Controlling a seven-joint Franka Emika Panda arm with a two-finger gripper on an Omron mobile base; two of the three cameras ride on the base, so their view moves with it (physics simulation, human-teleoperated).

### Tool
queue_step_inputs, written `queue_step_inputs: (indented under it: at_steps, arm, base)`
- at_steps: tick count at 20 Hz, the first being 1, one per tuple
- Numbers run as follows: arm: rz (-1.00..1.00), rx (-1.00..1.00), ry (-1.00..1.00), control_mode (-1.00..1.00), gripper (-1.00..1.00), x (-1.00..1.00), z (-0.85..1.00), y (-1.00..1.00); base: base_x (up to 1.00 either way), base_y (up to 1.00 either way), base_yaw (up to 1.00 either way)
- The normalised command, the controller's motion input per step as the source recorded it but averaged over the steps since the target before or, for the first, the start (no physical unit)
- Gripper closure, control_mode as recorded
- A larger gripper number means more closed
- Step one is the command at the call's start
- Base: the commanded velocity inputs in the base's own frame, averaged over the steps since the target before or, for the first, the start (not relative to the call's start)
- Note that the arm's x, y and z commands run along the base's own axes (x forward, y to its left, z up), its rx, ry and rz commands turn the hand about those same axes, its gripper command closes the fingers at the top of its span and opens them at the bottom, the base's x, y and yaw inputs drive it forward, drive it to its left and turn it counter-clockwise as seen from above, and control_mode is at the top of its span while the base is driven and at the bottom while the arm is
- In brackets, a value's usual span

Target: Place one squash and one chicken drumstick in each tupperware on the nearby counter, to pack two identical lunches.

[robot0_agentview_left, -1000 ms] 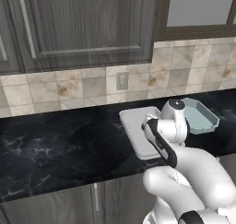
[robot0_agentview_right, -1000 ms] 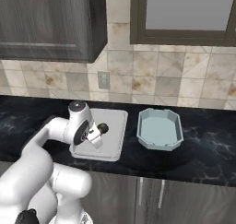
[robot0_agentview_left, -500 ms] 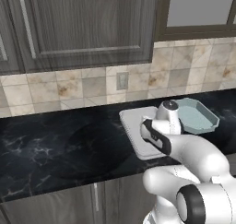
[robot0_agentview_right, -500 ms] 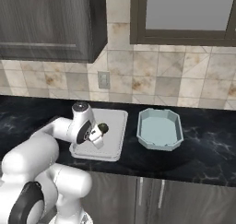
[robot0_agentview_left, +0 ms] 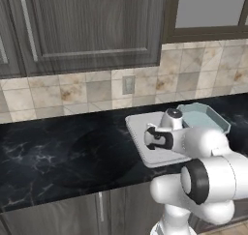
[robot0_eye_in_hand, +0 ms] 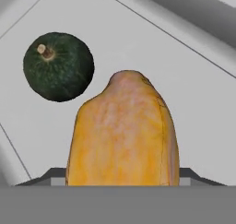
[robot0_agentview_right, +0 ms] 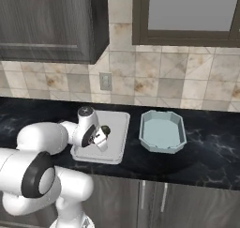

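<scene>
Hand view's bottom centre has a drumstick right up against the camera, between the gripper's fingers – looks clamped on it. A dark green squash sits upper left on the white tupperware floor. In the right base view the gripper hangs over that white tupperware – the blue tupperware is just right of it on the counter.
</scene>
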Motion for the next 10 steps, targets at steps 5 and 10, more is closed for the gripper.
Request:
queue_step_inputs:
  at_steps: [5, 10]
  arm:
    - [0.0, 0.0, 0.0, -1.0, 1.0, 0.31, -0.22, -0.11]
    - [0.0, 0.0, 0.0, -1.0, -1.0, 0.26, -0.09, -0.06]
  base:
    - [0.0, 0.0, 0.0]
    - [0.0, 0.0, 0.0]
